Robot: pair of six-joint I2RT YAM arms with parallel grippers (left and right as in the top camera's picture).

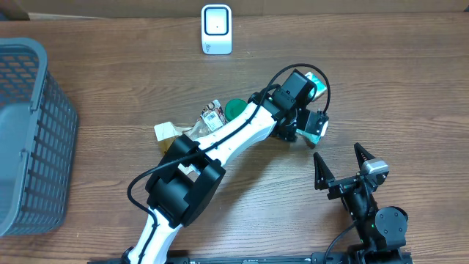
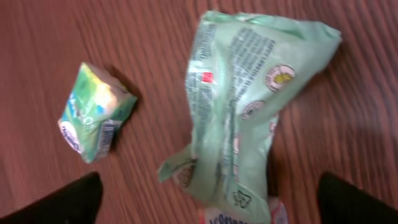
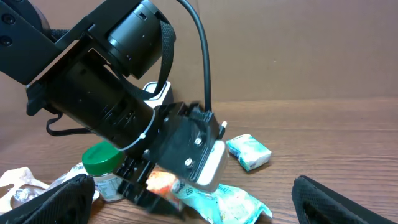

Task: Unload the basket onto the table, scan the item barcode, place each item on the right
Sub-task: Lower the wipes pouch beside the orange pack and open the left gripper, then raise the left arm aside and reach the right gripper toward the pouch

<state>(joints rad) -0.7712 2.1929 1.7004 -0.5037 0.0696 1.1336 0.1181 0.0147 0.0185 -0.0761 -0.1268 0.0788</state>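
Overhead, the left gripper (image 1: 294, 134) reaches down well apart from the barcode scanner (image 1: 216, 29), while the right gripper (image 1: 341, 165) waits, jaws wide. The left wrist view shows the left jaws spread wide around the green pouch (image 2: 249, 106), which lies ungripped on the table (image 2: 155, 37), print upward, probably just let go. The right wrist view shows the pouch beneath the left gripper.

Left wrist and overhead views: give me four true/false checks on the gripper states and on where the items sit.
1. The left gripper has its jaws open over the green pouch. True.
2. The right gripper holds the small green packet. False: it is open and empty, and the packet lies on the table.
3. The white scanner stands at the far edge, away from both grippers. True.
4. The green pouch is in the grey basket. False: it lies on the table.
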